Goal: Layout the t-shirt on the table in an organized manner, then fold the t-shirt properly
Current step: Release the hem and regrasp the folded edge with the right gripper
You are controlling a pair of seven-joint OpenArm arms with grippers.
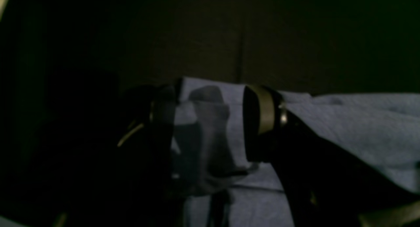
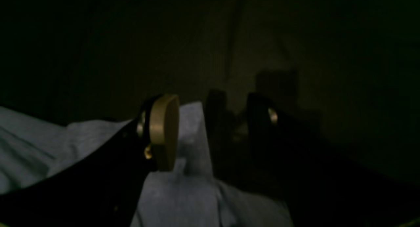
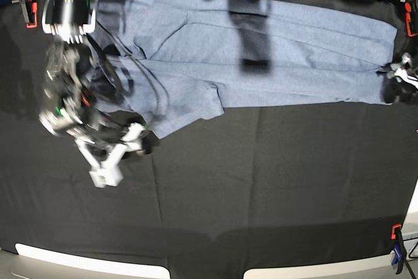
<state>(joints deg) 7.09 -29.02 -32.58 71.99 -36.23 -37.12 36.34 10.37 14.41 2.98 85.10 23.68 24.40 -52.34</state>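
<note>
The blue-grey t-shirt [image 3: 307, 50] lies spread along the far part of the black-clothed table [image 3: 261, 181], with a wrinkled flap hanging toward the near left. My right gripper [image 3: 140, 138] is at that flap's near-left tip. In the right wrist view it [image 2: 211, 132] stands open, and a corner of the t-shirt [image 2: 193, 135] lies between its fingers, not pinched. My left gripper [image 3: 396, 80] is at the shirt's right end. In the left wrist view it [image 1: 210, 128] is open over the t-shirt [image 1: 354, 128], straddling its edge.
Orange-black clamps [image 3: 409, 19] [image 3: 29, 8] [image 3: 396, 240] hold the table cloth at the edges. Cables and equipment sit behind the far edge. A dark shadow [image 3: 255, 37] falls across the middle of the shirt. Bare black cloth fills the near half of the table.
</note>
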